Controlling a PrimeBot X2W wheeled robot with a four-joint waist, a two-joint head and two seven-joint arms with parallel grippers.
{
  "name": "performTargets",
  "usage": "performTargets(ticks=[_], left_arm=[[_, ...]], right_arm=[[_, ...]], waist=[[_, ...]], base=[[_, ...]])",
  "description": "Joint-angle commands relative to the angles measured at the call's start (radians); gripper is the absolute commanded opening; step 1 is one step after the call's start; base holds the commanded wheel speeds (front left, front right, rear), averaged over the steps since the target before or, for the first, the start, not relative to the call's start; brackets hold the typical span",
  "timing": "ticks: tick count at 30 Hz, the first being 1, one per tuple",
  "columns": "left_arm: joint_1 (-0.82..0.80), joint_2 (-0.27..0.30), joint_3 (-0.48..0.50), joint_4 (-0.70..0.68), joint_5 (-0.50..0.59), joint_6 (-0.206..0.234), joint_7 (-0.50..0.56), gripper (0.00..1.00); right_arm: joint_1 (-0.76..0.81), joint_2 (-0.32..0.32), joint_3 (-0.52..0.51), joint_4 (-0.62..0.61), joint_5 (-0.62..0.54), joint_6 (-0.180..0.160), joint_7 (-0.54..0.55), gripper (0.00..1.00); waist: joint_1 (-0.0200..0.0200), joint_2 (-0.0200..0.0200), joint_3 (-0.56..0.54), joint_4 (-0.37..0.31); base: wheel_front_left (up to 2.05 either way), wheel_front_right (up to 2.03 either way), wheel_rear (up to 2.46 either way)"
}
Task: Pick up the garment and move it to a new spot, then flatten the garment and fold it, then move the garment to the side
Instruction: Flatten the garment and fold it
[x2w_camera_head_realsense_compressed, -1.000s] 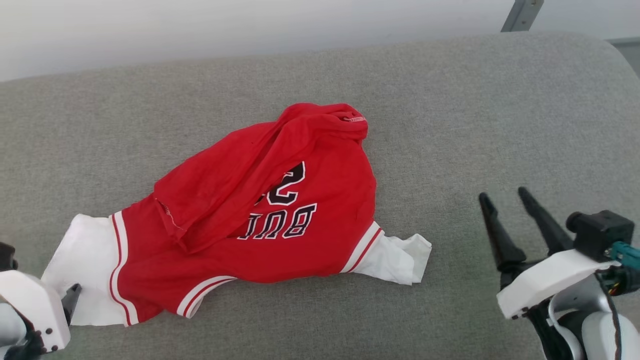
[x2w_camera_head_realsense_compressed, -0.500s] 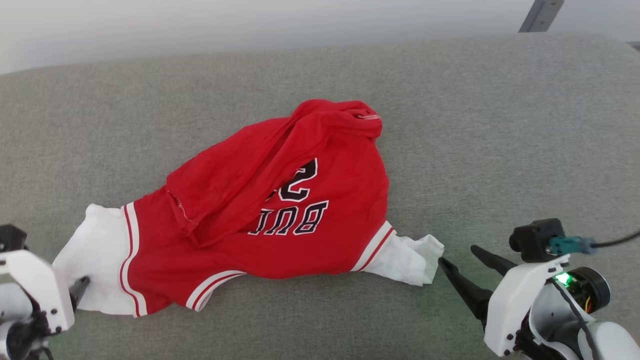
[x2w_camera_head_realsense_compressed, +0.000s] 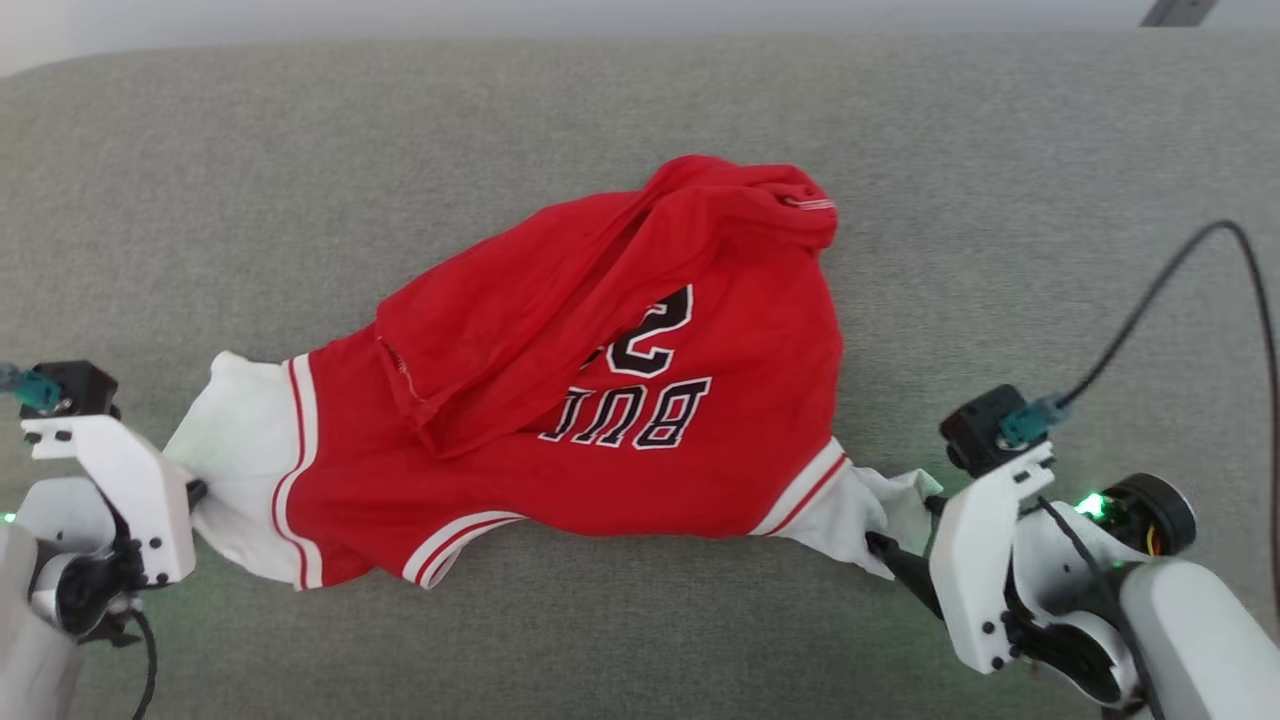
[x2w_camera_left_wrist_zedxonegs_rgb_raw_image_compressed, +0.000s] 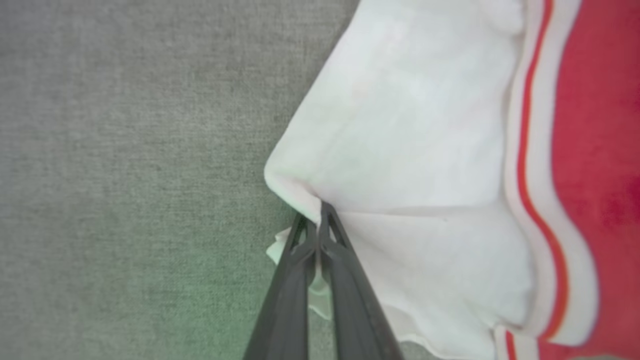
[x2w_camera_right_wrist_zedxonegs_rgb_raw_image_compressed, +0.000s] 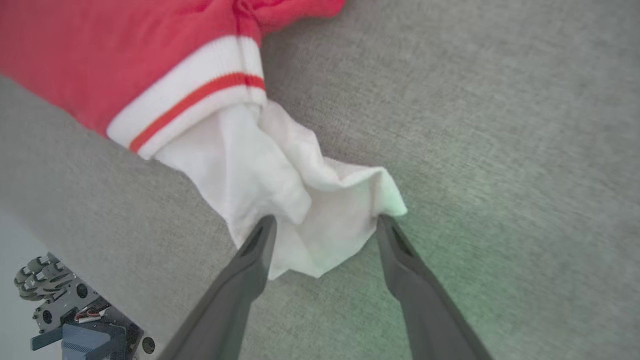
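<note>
Item: left gripper (x2w_camera_left_wrist_zedxonegs_rgb_raw_image_compressed: 318, 214), jaws clenched on a pinch of the near white sleeve (x2w_camera_left_wrist_zedxonegs_rgb_raw_image_compressed: 410, 140).
Item: right gripper (x2w_camera_right_wrist_zedxonegs_rgb_raw_image_compressed: 325, 222), jaws spread wide, straddling the crumpled far white sleeve (x2w_camera_right_wrist_zedxonegs_rgb_raw_image_compressed: 285, 195) without closing on it.
Item: garment (x2w_camera_head_realsense_compressed: 620, 400), red, rumpled, lay mid-way across the grey cushion (x2w_camera_head_realsense_compressed: 300, 150), one sleeve out to each side.
Risk: lifting on one grip alone would likely drag the thin fabric askew across the cushion, and a shallow pinch could slip.
</note>
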Motion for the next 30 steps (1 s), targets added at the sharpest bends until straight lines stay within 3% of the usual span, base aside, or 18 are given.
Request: performTargets(ticks=[1, 9, 10, 11, 15, 20, 25, 30], left_arm=[[-0.007, -0.032, -0.023, 0.021, 0.002, -0.002, -0.007, 0.0], [-0.06, -0.056, -0.075, 0.048, -0.007, -0.008, -0.049, 0.0], [-0.065, -0.057, -0.082, 0.05, -0.01, -0.008, -0.054, 0.0], [-0.07, -0.058, -0.088, 0.052, -0.017, -0.009, -0.058, 0.0], [-0.093, -0.042, -0.104, 0.04, -0.047, -0.009, -0.05, 0.0], [-0.124, 0.01, -0.111, -0.022, -0.083, -0.009, 0.004, 0.0], [-0.153, 0.057, -0.106, -0.132, -0.118, -0.009, 0.086, 0.0], [-0.202, 0.101, -0.089, -0.269, -0.142, 0.025, 0.189, 0.0]], right_arm=[[-0.028, -0.001, 0.016, 0.02, 0.004, 0.0, 0.013, 1.0], [-0.091, -0.016, 0.172, 0.189, 0.02, 0.0, 0.058, 0.98], [-0.098, -0.019, 0.2, 0.205, 0.033, 0.0, 0.061, 0.17], [-0.104, -0.017, 0.211, 0.218, 0.054, 0.0, 0.056, 0.0], [-0.142, -0.036, 0.194, 0.24, 0.123, 0.0, 0.04, 0.0], [-0.193, -0.051, 0.121, 0.174, 0.226, 0.0, 0.063, 0.0], [-0.221, -0.055, 0.035, 0.108, 0.303, 0.0, 0.104, 0.0], [-0.255, -0.038, -0.065, 0.061, 0.364, 0.0, 0.152, 0.0]], waist=[[0.0, -0.0001, 0.014, 0.017], [0.0, -0.0001, 0.027, 0.05], [0.0, -0.0001, 0.027, 0.052], [0.0, -0.0001, 0.026, 0.054], [0.0, -0.0001, 0.012, 0.059], [0.0, -0.0001, -0.03, 0.054], [0.0, -0.0001, -0.089, 0.046], [0.0, -0.0001, -0.147, 0.045]], base=[[0.0, 0.0, 0.0], [0.0, 0.0, 0.0], [0.0, 0.0, 0.0], [0.0, 0.0, 0.0], [0.0, 0.0, 0.0], [0.0, 0.0, 0.0], [0.0, 0.0, 0.0], [0.0, 0.0, 0.0]])
